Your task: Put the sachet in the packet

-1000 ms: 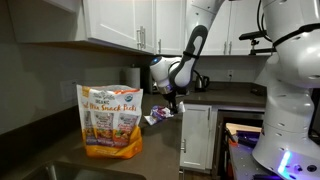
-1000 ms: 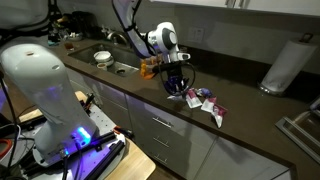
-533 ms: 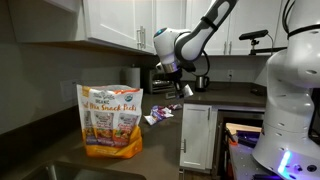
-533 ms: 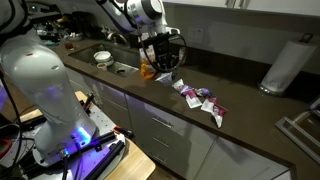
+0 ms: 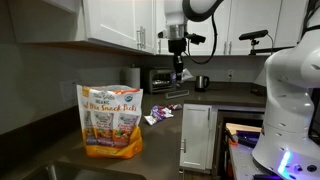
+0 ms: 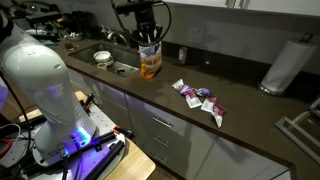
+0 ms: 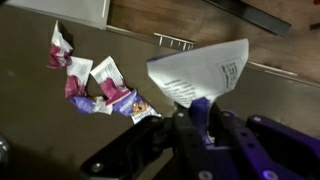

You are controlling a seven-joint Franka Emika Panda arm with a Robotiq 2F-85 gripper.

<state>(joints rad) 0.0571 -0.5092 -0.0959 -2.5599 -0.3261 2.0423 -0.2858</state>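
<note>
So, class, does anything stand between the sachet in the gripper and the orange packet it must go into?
Nothing visible does. The gripper holds the sachet in open air, higher than the packet. The spare sachets lie flat on the counter, off to one side.

packet (image 5: 110, 122), red lettering, "Snack" legible

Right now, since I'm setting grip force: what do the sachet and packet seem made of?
Sachet: probably thin foil or plastic film, white and purple; it creases in the gripper. Packet: likely printed plastic laminate, stiff enough to stand upright.
</note>
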